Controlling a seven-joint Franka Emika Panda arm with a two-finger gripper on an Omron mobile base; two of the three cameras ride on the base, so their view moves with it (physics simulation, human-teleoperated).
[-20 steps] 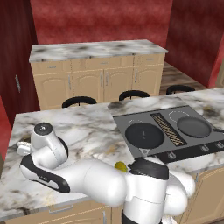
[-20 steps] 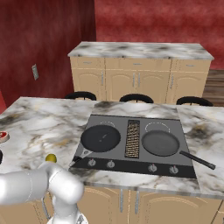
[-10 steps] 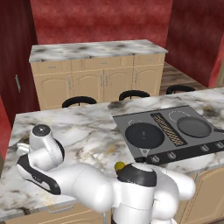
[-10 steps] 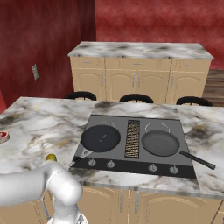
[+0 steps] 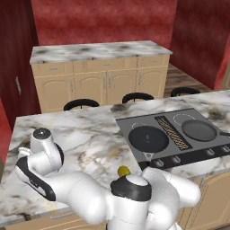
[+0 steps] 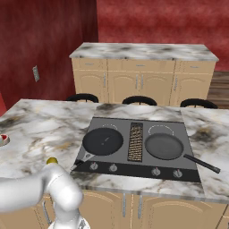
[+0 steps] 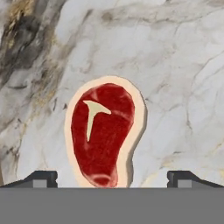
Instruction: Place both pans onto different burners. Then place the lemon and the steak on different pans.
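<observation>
Since the earlier frame, the arm has swung lower and left across the marble counter (image 5: 85, 134). Steak (image 7: 103, 133) lies flat at the left counter edge, open marble around it — gripper (image 7: 112, 177) above, jaws wide, holding nothing. Lemon (image 5: 123, 171) near the front edge. Both pans (image 6: 103, 141) (image 6: 163, 146) sit on burners.

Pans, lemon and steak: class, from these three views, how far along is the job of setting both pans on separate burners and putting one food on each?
Done: both pans sit on separate burners of the cooktop. In hand: the open gripper hovers over the steak, which lies on the marble counter, ungripped. Left: steak into one pan, the lemon, on the counter, into the other.
</observation>
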